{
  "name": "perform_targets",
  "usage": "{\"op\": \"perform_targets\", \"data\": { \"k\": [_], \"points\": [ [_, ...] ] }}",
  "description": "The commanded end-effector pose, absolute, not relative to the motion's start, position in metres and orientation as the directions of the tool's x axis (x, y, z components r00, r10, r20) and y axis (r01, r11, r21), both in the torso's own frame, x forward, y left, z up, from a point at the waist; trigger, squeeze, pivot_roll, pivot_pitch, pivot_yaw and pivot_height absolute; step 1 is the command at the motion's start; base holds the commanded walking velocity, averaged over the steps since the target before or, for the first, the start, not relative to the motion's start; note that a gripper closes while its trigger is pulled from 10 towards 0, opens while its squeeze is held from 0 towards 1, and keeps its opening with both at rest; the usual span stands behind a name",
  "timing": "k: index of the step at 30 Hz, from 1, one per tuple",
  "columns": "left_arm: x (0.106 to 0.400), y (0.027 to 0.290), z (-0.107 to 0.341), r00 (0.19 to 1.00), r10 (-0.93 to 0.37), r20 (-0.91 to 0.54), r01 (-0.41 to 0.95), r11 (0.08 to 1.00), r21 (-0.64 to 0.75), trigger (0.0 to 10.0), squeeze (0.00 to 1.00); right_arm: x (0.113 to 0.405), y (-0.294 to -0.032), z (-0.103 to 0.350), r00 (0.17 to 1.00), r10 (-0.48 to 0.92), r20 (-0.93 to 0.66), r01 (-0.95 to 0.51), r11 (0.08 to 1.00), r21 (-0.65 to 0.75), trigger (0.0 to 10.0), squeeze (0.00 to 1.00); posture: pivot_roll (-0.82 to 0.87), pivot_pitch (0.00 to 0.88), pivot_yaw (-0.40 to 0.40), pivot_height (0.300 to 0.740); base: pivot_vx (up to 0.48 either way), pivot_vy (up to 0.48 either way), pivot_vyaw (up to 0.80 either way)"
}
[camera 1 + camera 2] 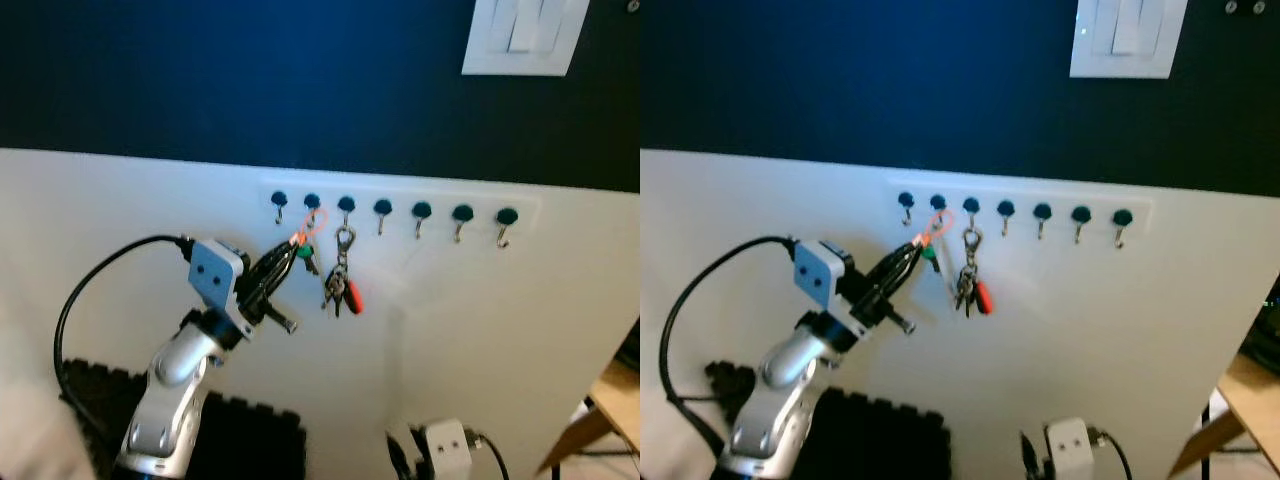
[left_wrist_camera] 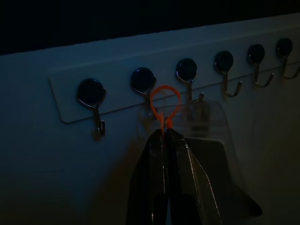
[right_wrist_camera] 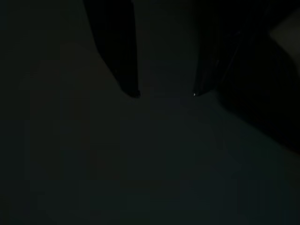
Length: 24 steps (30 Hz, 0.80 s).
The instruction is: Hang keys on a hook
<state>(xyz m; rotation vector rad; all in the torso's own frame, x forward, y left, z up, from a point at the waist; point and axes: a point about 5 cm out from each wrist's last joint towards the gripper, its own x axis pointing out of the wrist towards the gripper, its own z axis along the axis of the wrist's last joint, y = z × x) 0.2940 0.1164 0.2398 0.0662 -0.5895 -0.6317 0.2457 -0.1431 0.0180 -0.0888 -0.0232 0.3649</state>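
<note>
A white rack (image 1: 530, 212) of several small metal hooks runs across the white wall. My left gripper (image 1: 296, 246) reaches up to it, shut on a key set with an orange ring (image 1: 313, 221) and a green key (image 1: 304, 253). In the left wrist view the orange ring (image 2: 165, 104) lies against the rack, just beside the second hook (image 2: 143, 82) from the left. I cannot tell whether it is threaded on. Another key bunch (image 1: 340, 287) with a red fob hangs from the third hook (image 1: 346, 208). My right gripper (image 3: 165, 93) is moving in the dark, fingers apart.
A white light switch (image 1: 520, 35) sits on the dark blue upper wall. Black foam mats (image 1: 240, 440) lie on the floor below my left arm. My right arm's white wrist block (image 1: 445, 448) shows low down. A wooden furniture edge (image 1: 600, 410) stands at the right.
</note>
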Motion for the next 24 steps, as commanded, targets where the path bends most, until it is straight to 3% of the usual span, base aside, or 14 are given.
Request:
{"op": "perform_targets", "data": {
  "k": [1, 10, 14, 24],
  "points": [
    [0.295, 0.116, 0.234, 0.662, -0.57, 0.486, 0.538, 0.813, 0.221, 10.0, 0.0, 0.245, -0.135, 0.024, 0.914, 0.403, 0.05, -0.396, 0.911, -0.114, 10.0, 0.0, 0.05, 0.008, 0.015, 0.74, 0.0, 0.0, 0.0],
    [0.295, 0.117, 0.234, 0.672, -0.557, 0.488, 0.527, 0.822, 0.214, 10.0, 0.0, 0.245, -0.118, 0.083, 0.808, 0.46, 0.367, -0.415, 0.888, -0.2, 10.0, 0.0, 0.06, 0.008, 0.016, 0.74, 0.0, 0.0, 0.0],
    [0.296, 0.117, 0.234, 0.672, -0.557, 0.487, 0.527, 0.822, 0.213, 10.0, 0.0, 0.249, -0.111, 0.114, 0.751, 0.449, 0.484, -0.424, 0.89, -0.167, 10.0, 0.0, 0.05, 0.009, 0.018, 0.74, 0.0, 0.0, 0.0],
    [0.298, 0.114, 0.233, 0.672, -0.559, 0.486, 0.531, 0.821, 0.21, 10.0, 0.0, 0.252, -0.098, 0.133, 0.717, 0.461, 0.523, -0.474, 0.872, -0.118, 10.0, 0.0, 0.05, 0.008, 0.018, 0.74, 0.0, 0.0, 0.0]
  ]
}}
